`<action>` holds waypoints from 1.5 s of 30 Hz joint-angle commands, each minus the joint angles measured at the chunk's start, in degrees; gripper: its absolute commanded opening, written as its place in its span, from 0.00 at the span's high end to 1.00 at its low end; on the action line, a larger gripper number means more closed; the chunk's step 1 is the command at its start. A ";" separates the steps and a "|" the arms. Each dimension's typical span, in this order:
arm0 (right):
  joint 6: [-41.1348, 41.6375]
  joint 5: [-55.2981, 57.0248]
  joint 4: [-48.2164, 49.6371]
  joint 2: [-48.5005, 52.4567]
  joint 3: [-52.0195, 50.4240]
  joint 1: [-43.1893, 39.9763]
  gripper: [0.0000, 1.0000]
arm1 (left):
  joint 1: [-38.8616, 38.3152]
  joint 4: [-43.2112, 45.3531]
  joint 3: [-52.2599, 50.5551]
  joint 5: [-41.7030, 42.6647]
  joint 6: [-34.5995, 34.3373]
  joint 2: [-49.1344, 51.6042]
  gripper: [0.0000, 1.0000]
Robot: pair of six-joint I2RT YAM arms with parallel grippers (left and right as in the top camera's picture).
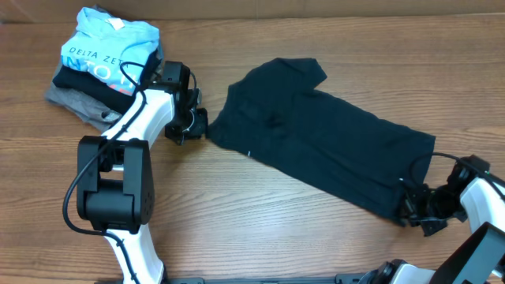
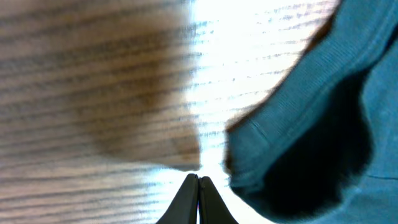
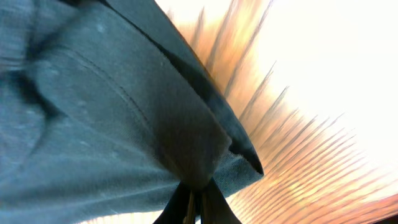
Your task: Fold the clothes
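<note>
My dark T-shirt (image 1: 316, 146) lies flat and slanted on the tabletop (image 1: 237, 229), from the middle toward the near right corner. The right jaws are pinched shut on its corner there. Up close the cloth bunches into them, but that view is blurry. The left jaws are together at the shirt's left edge, with the hem just beside them. I cannot tell if they catch any cloth. At the far left corner, my left arm (image 1: 146, 118) hides part of a clothes pile (image 1: 102, 59).
</note>
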 commanded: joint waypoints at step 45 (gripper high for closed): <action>-16.65 -18.12 5.20 0.11 1.66 -0.02 0.36 | 8.33 -11.54 -6.01 -9.68 -7.74 -4.87 0.91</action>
